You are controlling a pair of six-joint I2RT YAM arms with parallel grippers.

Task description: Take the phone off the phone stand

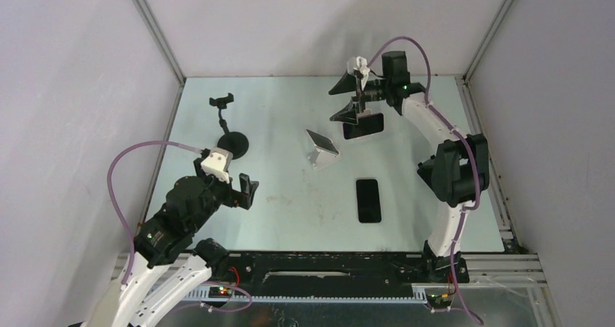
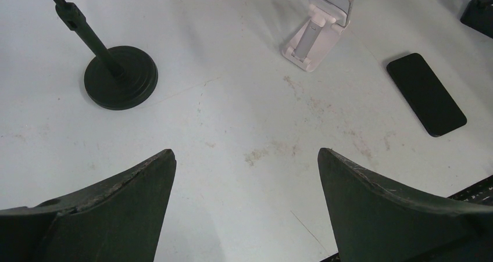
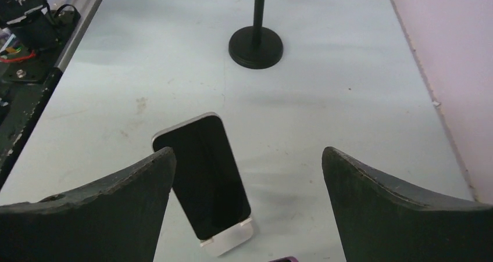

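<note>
The phone (image 3: 203, 175), dark-screened with a silver rim, leans on a white folding stand (image 3: 229, 240) mid-table. Both show in the top view, with the phone (image 1: 321, 142) above the stand (image 1: 314, 157), and from behind in the left wrist view (image 2: 314, 35). My right gripper (image 3: 247, 157) is open and empty, hovering behind and right of the stand, facing the phone's screen; its left fingertip overlaps the phone's edge in the wrist view. In the top view the right gripper (image 1: 342, 101) is at the far centre. My left gripper (image 1: 246, 189) is open and empty, raised at the near left, also in its wrist view (image 2: 245, 154).
A second black phone (image 1: 368, 200) lies flat near the middle, also in the left wrist view (image 2: 426, 93). Another dark phone (image 1: 362, 124) stands under my right gripper. A black gooseneck holder with a round base (image 1: 233, 144) stands at the left. Grey walls enclose the table.
</note>
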